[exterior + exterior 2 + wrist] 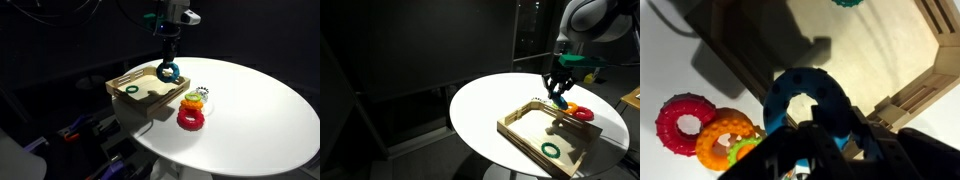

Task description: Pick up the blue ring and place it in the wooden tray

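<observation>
Hanging pinched between the closed fingers of the hand (168, 66), the blue ring (808, 92) sits over the corner of the wooden tray (908, 92) nearest the other toy rings; it is clear of the tray's base. A thin dark green ring (131, 90) lies inside the tray at the far side from the hand. Just outside the tray, on the round white surface (250, 115), a red ring (684, 122) rests beside an orange ring (725, 135).
</observation>
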Motion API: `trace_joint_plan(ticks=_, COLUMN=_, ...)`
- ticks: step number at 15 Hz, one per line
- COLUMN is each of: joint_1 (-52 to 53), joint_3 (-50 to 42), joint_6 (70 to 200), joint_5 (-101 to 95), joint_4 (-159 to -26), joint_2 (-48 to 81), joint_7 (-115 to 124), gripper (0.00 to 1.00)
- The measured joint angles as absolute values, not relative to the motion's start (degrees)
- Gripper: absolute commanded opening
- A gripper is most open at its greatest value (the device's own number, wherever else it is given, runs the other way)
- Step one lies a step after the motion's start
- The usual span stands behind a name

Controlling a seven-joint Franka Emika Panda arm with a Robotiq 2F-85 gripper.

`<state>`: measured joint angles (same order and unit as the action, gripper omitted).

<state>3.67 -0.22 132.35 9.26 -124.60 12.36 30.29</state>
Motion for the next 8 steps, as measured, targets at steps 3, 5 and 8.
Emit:
trace_joint_plan(ticks=3, joint_1=4.5, joint_3=0.8, joint_6=132.3, joint_5=10.9, joint_4=-124.7, joint_2=12.4, joint_7=30.3, gripper=0.1)
trace_joint_plan(ticks=5, joint_1=5.0, joint_3=1.3, joint_6=132.4, joint_5=11.4, joint_4=-124.8, joint_2=12.7, joint_7=30.3, gripper=0.1)
trace_joint_plan(ticks=8, joint_1=5.9, joint_3=1.8, joint_6=132.6, joint_5=11.8, joint_4=-124.8, joint_2=13.5, joint_7=30.3, gripper=0.1)
